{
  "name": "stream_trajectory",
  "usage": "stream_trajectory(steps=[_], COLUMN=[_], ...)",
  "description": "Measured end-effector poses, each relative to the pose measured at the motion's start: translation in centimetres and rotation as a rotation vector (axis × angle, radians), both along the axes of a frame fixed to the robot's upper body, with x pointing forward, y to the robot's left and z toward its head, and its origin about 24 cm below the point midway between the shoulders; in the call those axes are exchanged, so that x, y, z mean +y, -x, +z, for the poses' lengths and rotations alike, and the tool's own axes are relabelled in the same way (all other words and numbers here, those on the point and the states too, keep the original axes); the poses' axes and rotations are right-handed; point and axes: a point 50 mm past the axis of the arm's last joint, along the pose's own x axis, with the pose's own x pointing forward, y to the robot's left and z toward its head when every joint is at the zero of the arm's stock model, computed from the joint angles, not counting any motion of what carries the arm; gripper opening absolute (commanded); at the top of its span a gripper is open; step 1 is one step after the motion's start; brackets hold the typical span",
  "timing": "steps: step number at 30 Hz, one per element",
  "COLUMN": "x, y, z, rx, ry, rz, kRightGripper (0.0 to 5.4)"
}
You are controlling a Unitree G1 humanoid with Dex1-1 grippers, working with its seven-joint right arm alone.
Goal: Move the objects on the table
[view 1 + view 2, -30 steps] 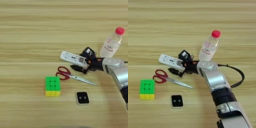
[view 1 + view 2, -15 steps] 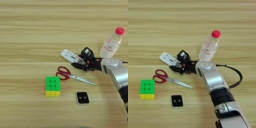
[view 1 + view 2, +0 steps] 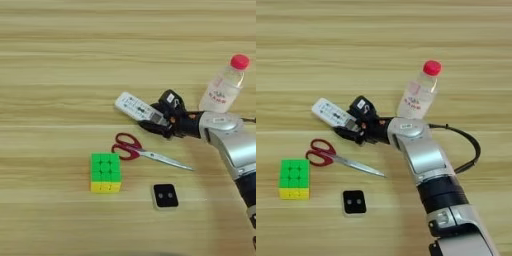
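The table (image 3: 60,60) is filling both views: one broad light-tan wooden surface with long horizontal grain stripes.

One right arm (image 3: 426,165), silver at the forearm with a black cable looping beside it, is reaching in from the bottom right toward the table's middle.

One clear plastic bottle (image 3: 417,95) with a red cap is standing just behind the arm's wrist, looking tilted in the frame, its label facing the camera.

One pair of scissors (image 3: 145,151) is lying flat in front of the remote control, red handles to the left, steel blades closed and pointing right.

One slim white remote control (image 3: 137,108) with grey buttons is lying at a slant near the table's middle, its left end free and its right end sitting between the gripper's fingers.

One gripper (image 3: 162,119) is pinching the remote's right end, one black finger above it and one below.

One cube (image 3: 105,172), green on top and yellow along the front, is sitting left of the scissors' blades.

One small black square pad (image 3: 165,196) is lying nearest the front edge, just right of the cube and well apart from the gripper.
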Motion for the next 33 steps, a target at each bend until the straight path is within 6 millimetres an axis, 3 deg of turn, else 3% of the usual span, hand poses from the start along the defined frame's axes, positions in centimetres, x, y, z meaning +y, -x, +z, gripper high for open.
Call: stream_trajectory(steps=[5, 15, 21, 26, 33], x=[-0.6, -4.5, -6.4, -8.8, -9.3], y=[0.3, 3.2, 3.9, 4.4, 4.4], z=[1.6, 2.8, 2.8, 1.6, 0.6], rx=[-0.068, -0.076, -0.044, 0.024, 0.041], ry=[-0.022, -0.017, 0.004, 0.037, 0.064], rz=[0.030, 0.126, 0.156, 0.121, 0.111], kRightGripper=[2.90, 2.90, 2.90, 2.90, 2.90])
